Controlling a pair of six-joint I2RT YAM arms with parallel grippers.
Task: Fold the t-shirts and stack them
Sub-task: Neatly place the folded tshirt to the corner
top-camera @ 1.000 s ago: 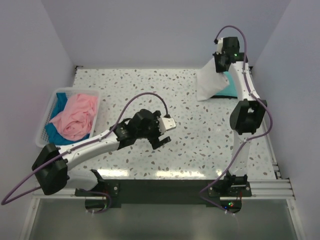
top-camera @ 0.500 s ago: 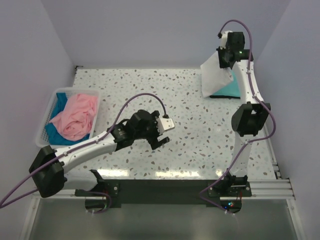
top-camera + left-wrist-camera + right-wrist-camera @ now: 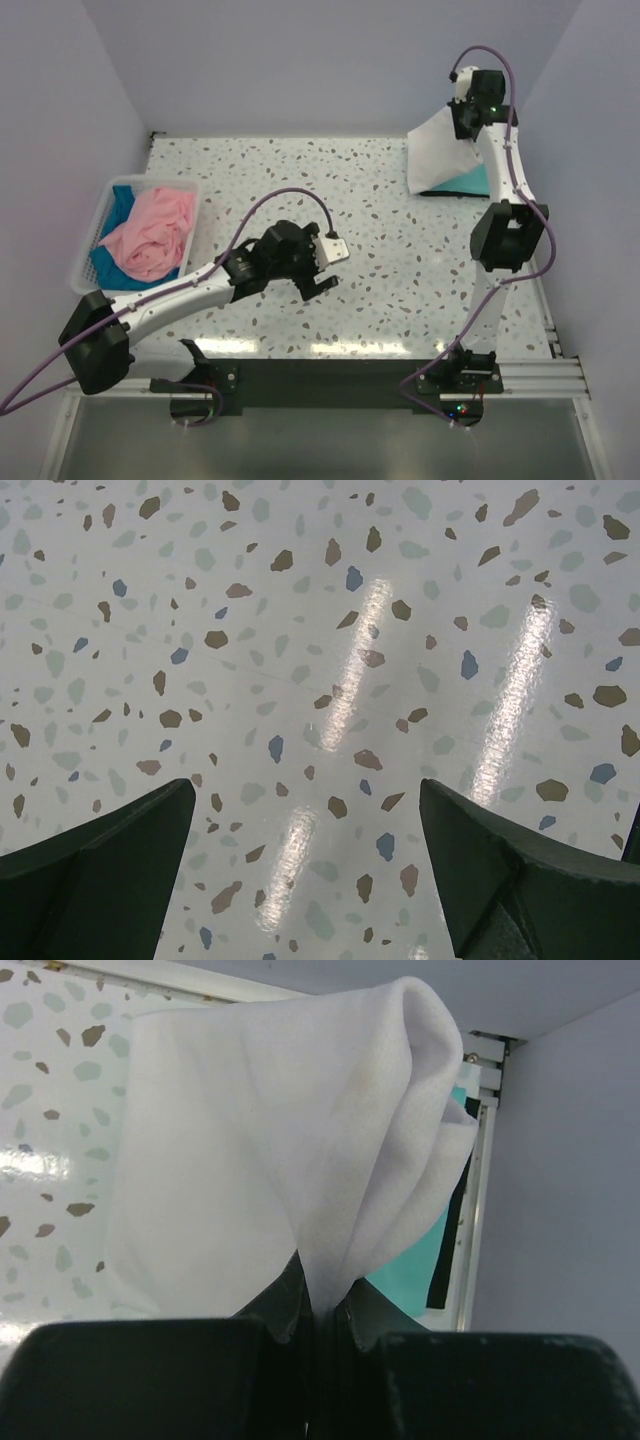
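right gripper (image 3: 325, 1312) clamps white shirt (image 3: 260, 1150), hanging over teal shirt (image 3: 472, 182) | left gripper (image 3: 308, 872) open above worktop (image 3: 300, 630) | basket (image 3: 88, 246) holds pink shirt (image 3: 150, 235), blue shirt (image 3: 122, 200)

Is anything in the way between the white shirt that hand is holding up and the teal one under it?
Nothing visible. The right hand pinches the white shirt, which hangs just over the teal shirt.

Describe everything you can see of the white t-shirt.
The white t-shirt is plain, soft, thin cloth. The right pincer is shut on one bunched edge, holding it raised over the far right corner of the table. It hangs in loose folds, its lower edge reaching the teal t-shirt beneath.
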